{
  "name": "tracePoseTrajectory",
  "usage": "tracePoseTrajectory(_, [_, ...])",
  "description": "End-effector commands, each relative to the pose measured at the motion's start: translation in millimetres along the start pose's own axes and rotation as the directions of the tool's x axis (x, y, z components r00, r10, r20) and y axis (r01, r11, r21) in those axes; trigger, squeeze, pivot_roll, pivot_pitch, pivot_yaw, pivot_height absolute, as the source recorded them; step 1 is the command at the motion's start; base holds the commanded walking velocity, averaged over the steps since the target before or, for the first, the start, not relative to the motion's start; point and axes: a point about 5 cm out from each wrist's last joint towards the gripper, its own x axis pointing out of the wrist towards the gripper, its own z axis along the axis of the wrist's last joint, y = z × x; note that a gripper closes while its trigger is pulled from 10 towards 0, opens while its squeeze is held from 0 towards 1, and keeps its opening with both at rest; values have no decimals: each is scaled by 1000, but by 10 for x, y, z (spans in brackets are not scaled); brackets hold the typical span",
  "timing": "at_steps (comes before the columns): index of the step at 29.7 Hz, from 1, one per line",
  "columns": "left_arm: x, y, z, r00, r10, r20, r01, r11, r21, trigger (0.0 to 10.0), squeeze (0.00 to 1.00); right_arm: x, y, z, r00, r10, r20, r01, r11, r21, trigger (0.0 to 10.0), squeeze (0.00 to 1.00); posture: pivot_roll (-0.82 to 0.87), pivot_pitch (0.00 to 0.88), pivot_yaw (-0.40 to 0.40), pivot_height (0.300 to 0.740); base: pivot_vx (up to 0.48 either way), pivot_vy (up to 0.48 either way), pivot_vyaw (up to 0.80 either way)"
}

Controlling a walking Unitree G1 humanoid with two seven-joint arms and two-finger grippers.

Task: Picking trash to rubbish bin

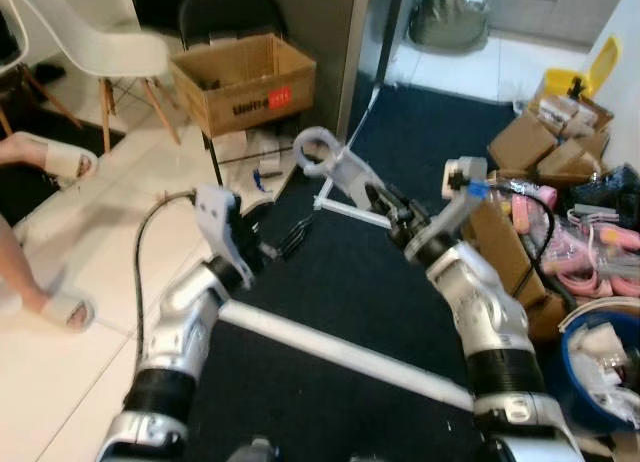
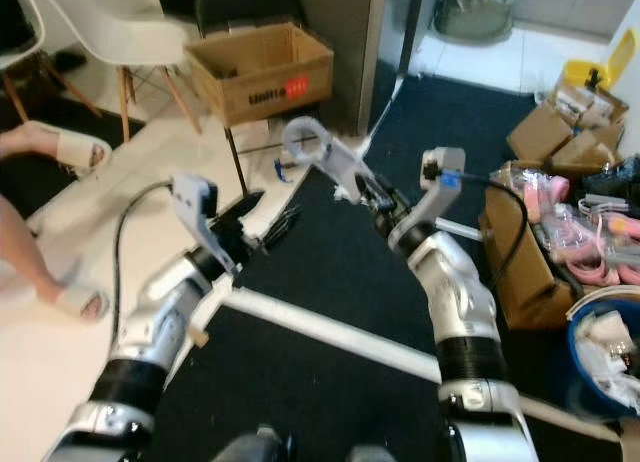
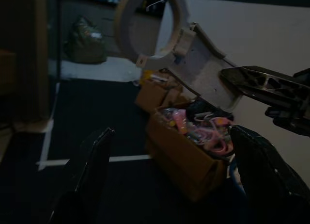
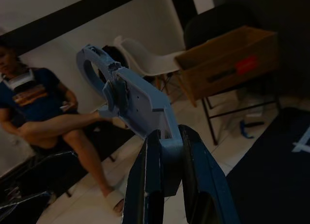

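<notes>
- Right gripper [image 2: 372, 198] is clamped on the flat end of a pale grey plastic part [image 2: 325, 157], and I see both black fingers pinching it from either side in the right wrist view.
- That plastic part ends in an open ring; I hold it up in the air over the dark blue carpet [image 2: 330, 272], ring end pointing away from the arm.
- Left gripper [image 1: 290, 237] hangs just left of the part, not touching it; in the left wrist view its two fingers [image 3: 94, 161] stand wide apart with nothing between them.
- I see a blue bin [image 1: 590, 382] with white crumpled trash in it at the far right edge, near my right elbow.
- Beside the bin stands a brown cardboard box [image 1: 515, 267] holding pink cables and packets, with more small boxes behind it.
- On my left, a larger cardboard box [image 1: 245, 82] with a red label sits on a black chair, on the white tiled floor [image 1: 90, 232].
- A white chair [image 1: 95, 42] stands further left.
- A person's legs in pale slippers [image 1: 65, 162] show at the left edge; in the right wrist view the person is seated.
- A white strip [image 1: 330, 352] runs across the carpet under my arms.
</notes>
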Motion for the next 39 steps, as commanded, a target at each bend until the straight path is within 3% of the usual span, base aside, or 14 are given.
tracePoseTrajectory(1, [9, -25, 11, 1000, -10, 12, 10, 1000, 1, 10000, 0, -21, -42, -5, 1000, -20, -3, 20, 1000, 16, 10000, 0, -64, 0, -41, 740, 349, 0, 0])
tracePoseTrajectory(39, [18, -38, 8, 1000, -26, 7, 26, 1000, 9, 10000, 0, -19, -40, -1, 1000, -18, -13, 18, 1000, 4, 10000, 0, -65, 0, -43, 740, 400, 0, 0])
